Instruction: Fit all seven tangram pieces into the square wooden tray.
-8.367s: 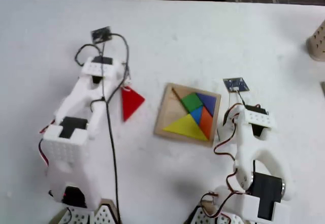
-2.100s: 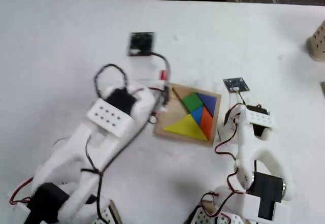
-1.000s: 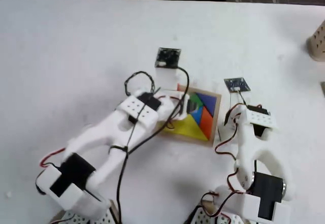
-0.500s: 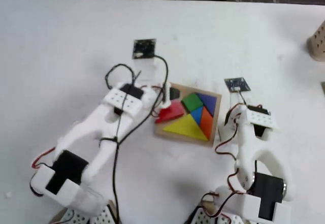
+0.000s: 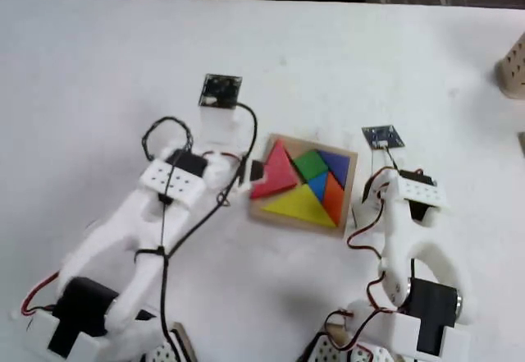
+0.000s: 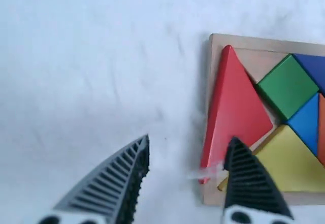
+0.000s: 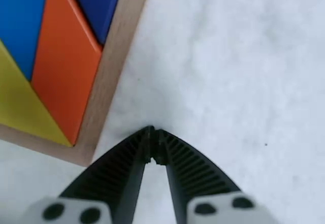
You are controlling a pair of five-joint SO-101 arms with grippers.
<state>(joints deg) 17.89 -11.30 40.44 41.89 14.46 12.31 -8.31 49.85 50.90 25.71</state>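
**Item 1. Left arm** point(image 5: 123, 247). White, lying across the tabletop point(image 5: 98, 66) from 7 o'clock toward the centre.

**Item 2. Left pincer** point(image 5: 250, 169) point(image 6: 185, 170). Released, the two ribbed fingers point(image 6: 127, 178) spread wide. It sits at the tray's 9 o'clock, just off the rim. The gap between the fingers is mostly over bare tabletop. One finger stands in front of the tray's rim and the red triangle's near corner; whether it touches either cannot be told.

**Item 3. Tray** point(image 5: 351, 183) point(image 6: 214, 56) point(image 7: 114, 76). Square, pale wood, mid-tabletop, between the two arms.

**Item 4. Red triangle** point(image 5: 275, 171) point(image 6: 233, 109). Large, lying free in the tray's 9 to 11 o'clock part. Its corner nearest the left pincer rides over the rim, so it is not fully seated. A strip of bare wood shows between it and the green square.

**Item 5. Other pieces, seated flat.**
- Yellow triangle point(image 5: 302, 206) at 6 o'clock.
- Green square point(image 5: 310, 165) at 12 o'clock.
- Light blue triangle point(image 5: 317, 186) at centre.
- Dark blue triangle point(image 5: 336, 163) at 1 o'clock.
- Orange piece point(image 5: 333, 198) at 4 o'clock.

**Item 6. Right pincer** point(image 7: 154, 150). Clenched, tips together on nothing, over bare tabletop just outside the tray's corner, near the orange piece.

**Item 7. Right arm** point(image 5: 406, 239). White, at the tray's 4 o'clock.
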